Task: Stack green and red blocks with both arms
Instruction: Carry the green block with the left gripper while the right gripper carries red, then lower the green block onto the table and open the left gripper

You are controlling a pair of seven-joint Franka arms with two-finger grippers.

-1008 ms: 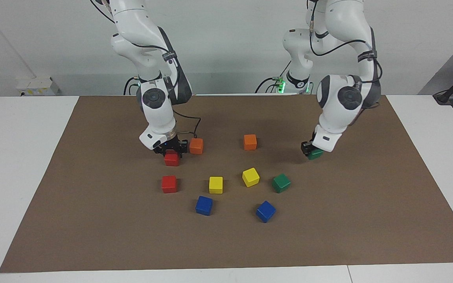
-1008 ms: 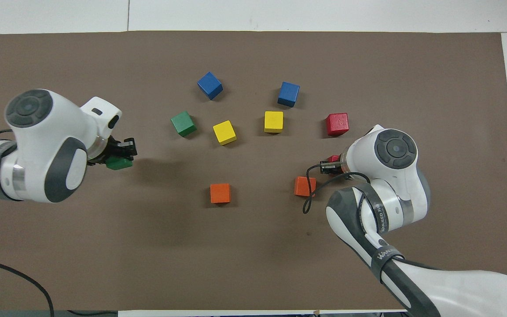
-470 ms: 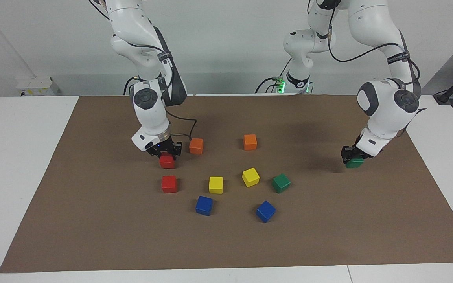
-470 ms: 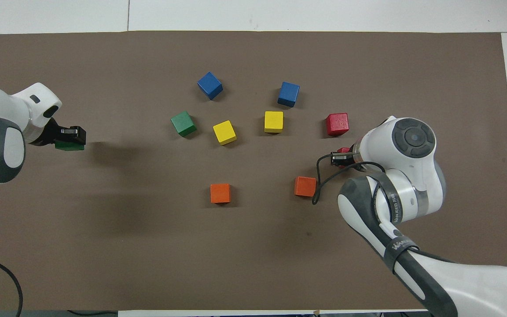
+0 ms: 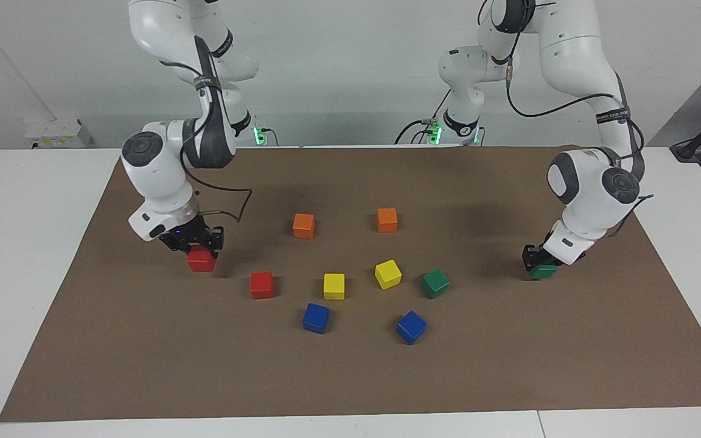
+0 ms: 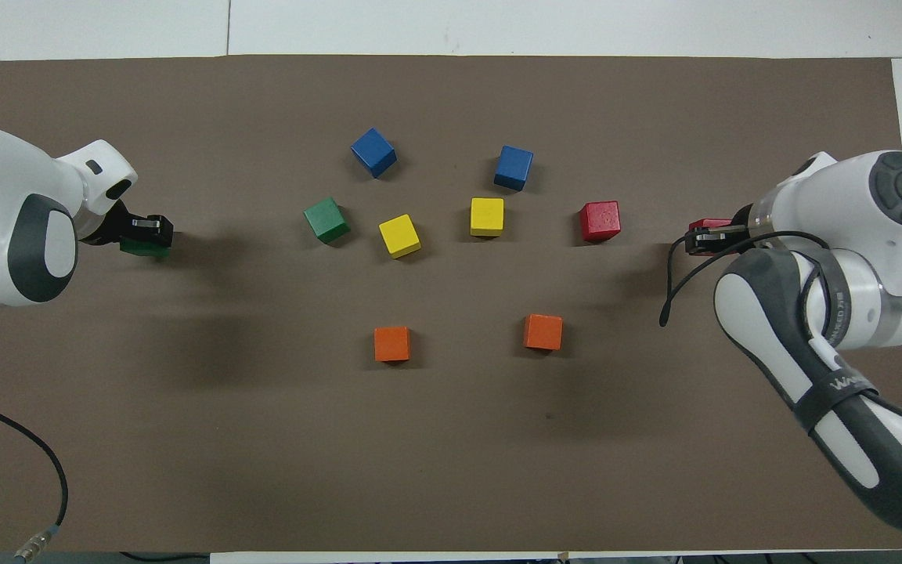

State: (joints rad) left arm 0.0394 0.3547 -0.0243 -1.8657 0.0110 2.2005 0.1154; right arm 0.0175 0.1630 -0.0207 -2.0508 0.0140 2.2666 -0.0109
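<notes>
My left end effector [image 5: 536, 263] grips a green block [image 5: 543, 271] low over the surface [image 5: 350, 377], my right end effector [image 5: 192, 241] a red block [image 5: 201, 260], each carried wide of the other loose blocks, probably for clear stacking room.

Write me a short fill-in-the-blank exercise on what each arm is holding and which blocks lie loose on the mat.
1. The left gripper holds a ____ block.
2. The right gripper holds a ____ block.
3. The two blocks lying nearest the robots are ____.
4. The loose red block lies beside a ____ block.

Missing words: green; red; orange; yellow
</notes>
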